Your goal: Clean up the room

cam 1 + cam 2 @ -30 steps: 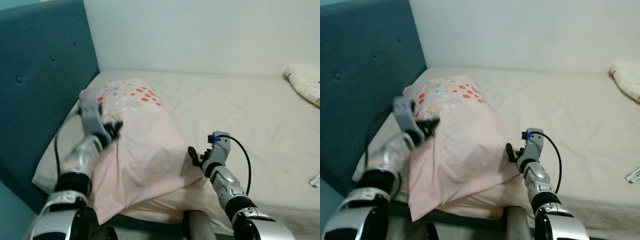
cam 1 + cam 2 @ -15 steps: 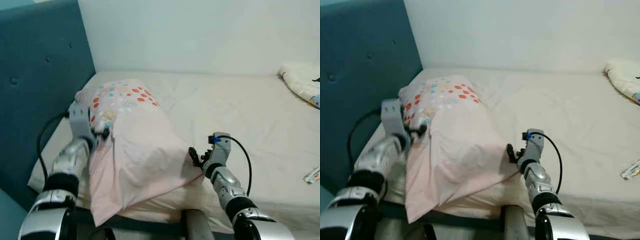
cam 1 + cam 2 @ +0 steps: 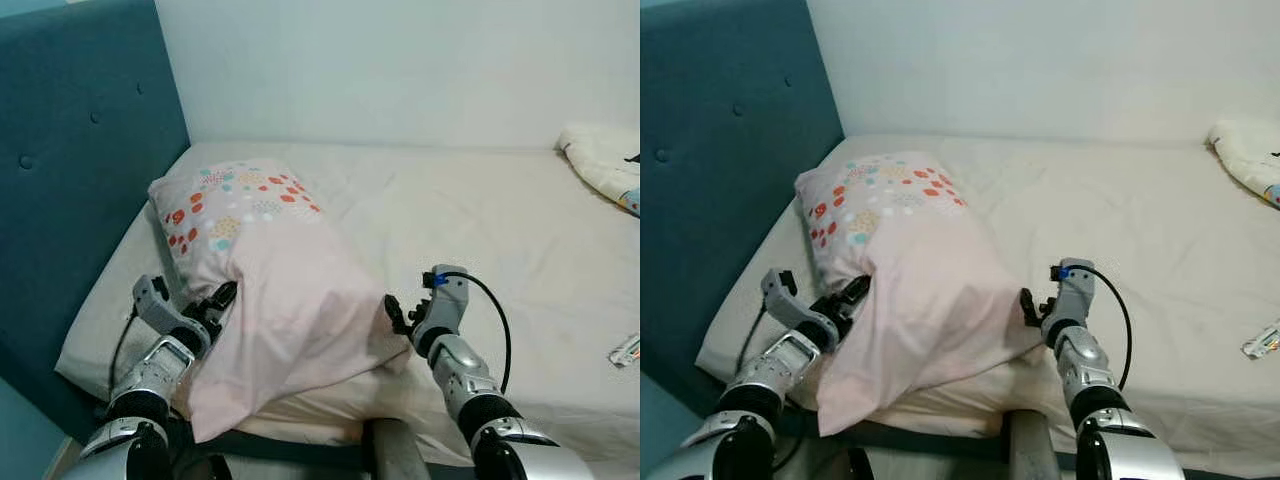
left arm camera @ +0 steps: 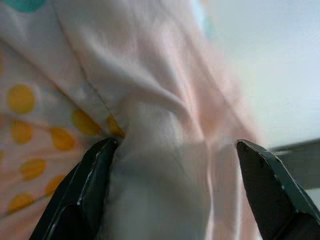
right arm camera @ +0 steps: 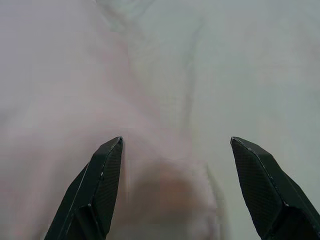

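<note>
Headboard (image 3: 70,170), teal, at far left. My left gripper (image 3: 218,298) is next, fingers spread wide against the left side of the pink pillow (image 3: 290,310), cloth bunched between them, nothing clamped. I see the pillow lying on the bed (image 3: 480,215) near the headboard. My right gripper (image 3: 396,313) is wide open at the pillow's right edge, holding nothing. Small wrapper (image 3: 625,350) at far right.

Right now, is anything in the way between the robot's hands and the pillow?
No, nothing visible is in the way. The left hand is at the pillow with its open fingers around a fold of the pink pillowcase. The right hand is open at the pillow's other edge, on the bed.
</note>
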